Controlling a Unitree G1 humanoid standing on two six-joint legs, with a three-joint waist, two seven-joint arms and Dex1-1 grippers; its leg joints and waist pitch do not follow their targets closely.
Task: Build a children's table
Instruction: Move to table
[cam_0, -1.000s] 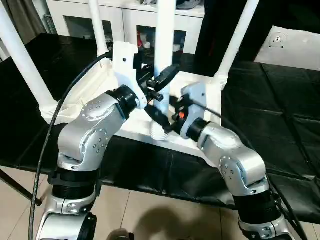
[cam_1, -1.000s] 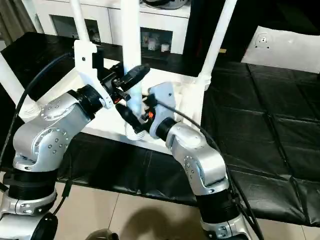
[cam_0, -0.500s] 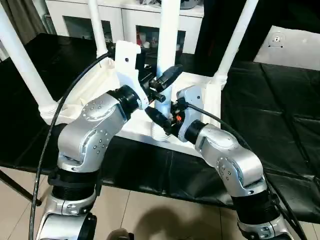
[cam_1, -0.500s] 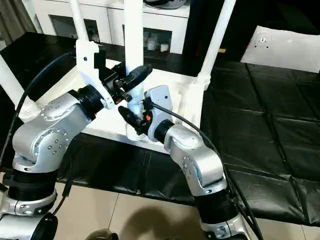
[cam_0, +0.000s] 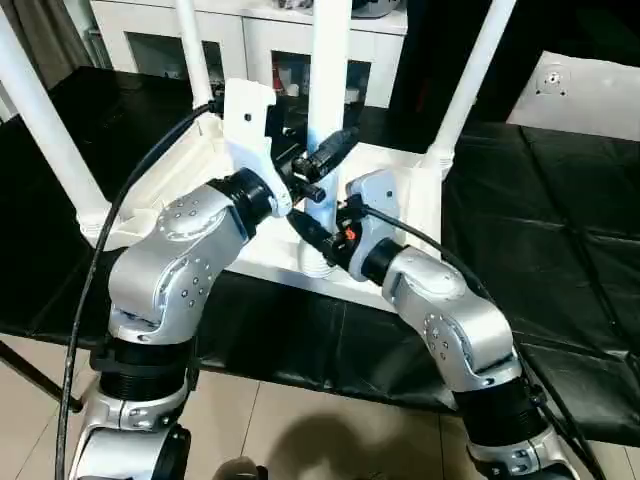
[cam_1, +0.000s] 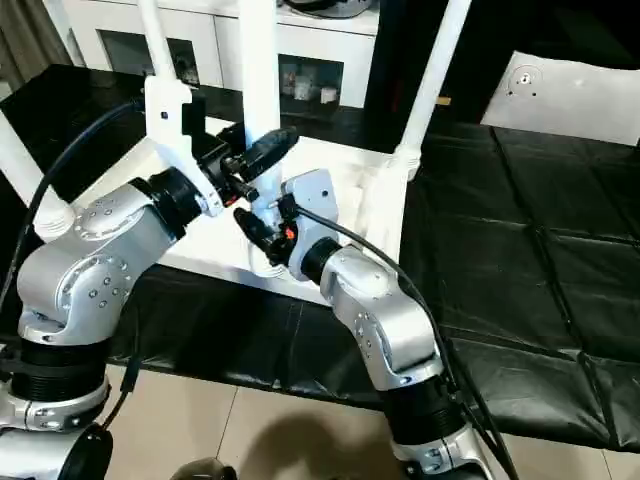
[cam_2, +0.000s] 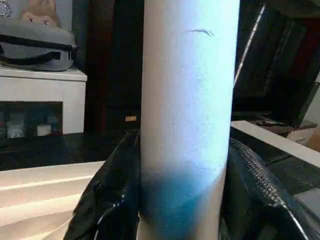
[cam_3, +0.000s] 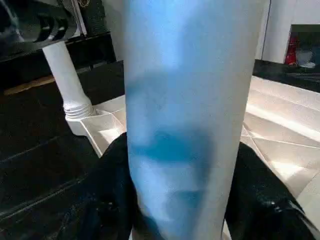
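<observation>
A black padded cover (cam_0: 560, 240) lies over the worktop, its surface creased into squares. At its far right corner rests a flat white sheet (cam_0: 585, 95) with a small round fitting (cam_0: 555, 77) near its far left edge. Behind the worktop stands a white cabinet (cam_0: 250, 45) with glass doors; small items, one of them red (cam_0: 281, 80), sit on the shelf behind the glass. A grey bag with black straps (cam_2: 35, 42) lies on top of a white cabinet, with a soft toy (cam_2: 42, 11) behind it. Below the worktop's near edge the floor (cam_0: 300, 430) is pale tile. A thin black stand leg (cam_0: 35, 375) slants down at the left.
</observation>
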